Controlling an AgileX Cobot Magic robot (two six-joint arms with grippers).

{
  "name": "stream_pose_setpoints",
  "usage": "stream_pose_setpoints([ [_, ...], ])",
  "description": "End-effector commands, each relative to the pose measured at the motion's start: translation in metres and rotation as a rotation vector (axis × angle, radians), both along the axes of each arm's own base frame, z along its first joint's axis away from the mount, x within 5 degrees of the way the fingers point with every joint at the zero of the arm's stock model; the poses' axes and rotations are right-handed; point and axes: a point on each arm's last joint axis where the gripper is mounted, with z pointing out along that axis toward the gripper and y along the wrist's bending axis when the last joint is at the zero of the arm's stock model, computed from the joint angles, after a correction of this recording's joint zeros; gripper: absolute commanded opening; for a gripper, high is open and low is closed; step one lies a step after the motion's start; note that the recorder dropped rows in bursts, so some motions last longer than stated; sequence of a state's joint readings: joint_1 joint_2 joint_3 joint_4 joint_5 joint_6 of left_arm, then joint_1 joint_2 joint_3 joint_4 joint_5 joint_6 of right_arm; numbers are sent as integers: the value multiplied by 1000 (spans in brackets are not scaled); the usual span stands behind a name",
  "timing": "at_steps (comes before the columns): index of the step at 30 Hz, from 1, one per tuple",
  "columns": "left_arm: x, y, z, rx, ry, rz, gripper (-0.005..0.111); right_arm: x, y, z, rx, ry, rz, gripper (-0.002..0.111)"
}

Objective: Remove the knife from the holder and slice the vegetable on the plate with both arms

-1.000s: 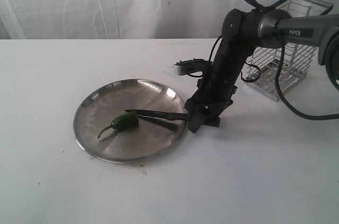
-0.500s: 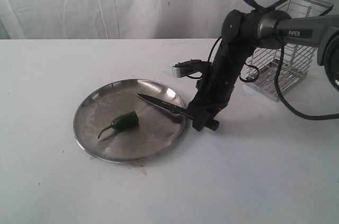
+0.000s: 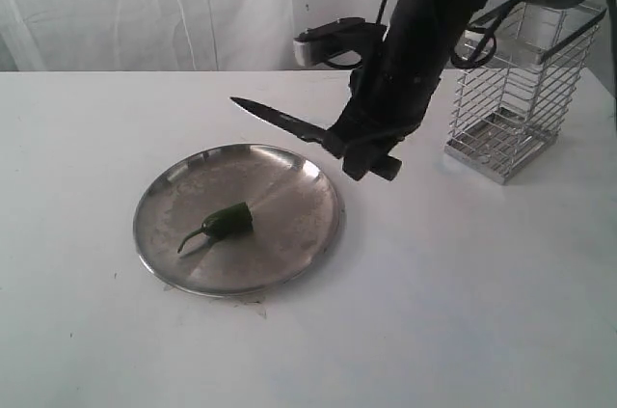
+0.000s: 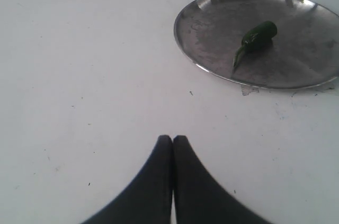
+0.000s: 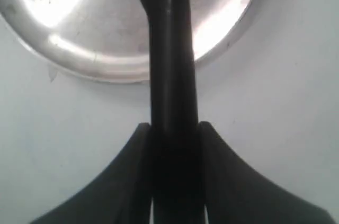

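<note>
The black knife (image 3: pixel 281 120) hangs in the air above the far right rim of the silver plate (image 3: pixel 174 258), its point aimed left. My right gripper (image 3: pixel 349 149) is shut on its handle (image 5: pixel 172 86), fingers pressed to both sides. The small dark green chili (image 3: pixel 224 224) with its curved stem lies on the plate's middle, apart from the blade; the left wrist view shows the chili (image 4: pixel 257 37) on the plate (image 4: pixel 212 23) too. My left gripper (image 4: pixel 172 140) is shut and empty above bare table, short of the plate. The left arm is outside the exterior view.
The silver wire holder (image 3: pixel 516 90) stands upright at the back right, behind the right arm (image 3: pixel 424 22). A white curtain hangs along the table's far edge. Small tape scraps (image 3: pixel 253 304) lie at the plate's near rim.
My right gripper has lifted the knife from just over the plate beside the chili up and back, well above the plate's far rim. The chili has not moved.
</note>
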State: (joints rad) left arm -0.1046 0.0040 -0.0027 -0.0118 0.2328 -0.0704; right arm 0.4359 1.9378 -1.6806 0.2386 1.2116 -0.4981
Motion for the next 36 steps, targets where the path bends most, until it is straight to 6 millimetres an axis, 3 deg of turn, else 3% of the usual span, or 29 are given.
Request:
stream_pose_setpoints([
  [1,0,0,-1,-6,-3,3,0,-49,5,28,-230,-207,-190,0],
  [6,0,0,-1,-6,-3,3,0,-84,7,28,-214,-321,-284,0],
  [11,0,0,-1,-6,-1,3,0,-99,0,0,-160,-277,-340,0],
  [13,0,0,-1,-6,-1,3,0,-107,-1,-3,-187,-213,-263,0],
  [19,0,0,-1,-6,-1,3,0,-146,-11,50,-30,-315,-231,0],
  [21,0,0,-1,-6,-1,3,0,-158,-14,52,-48,-317,-171,0],
  [27,0,0,-1,-6,-1,3,0,-166,-22,34,-162,-238,-117,0],
  [36,0,0,-1,-6,-1,3,0,-170,-24,21,-184,-212,-111,0],
])
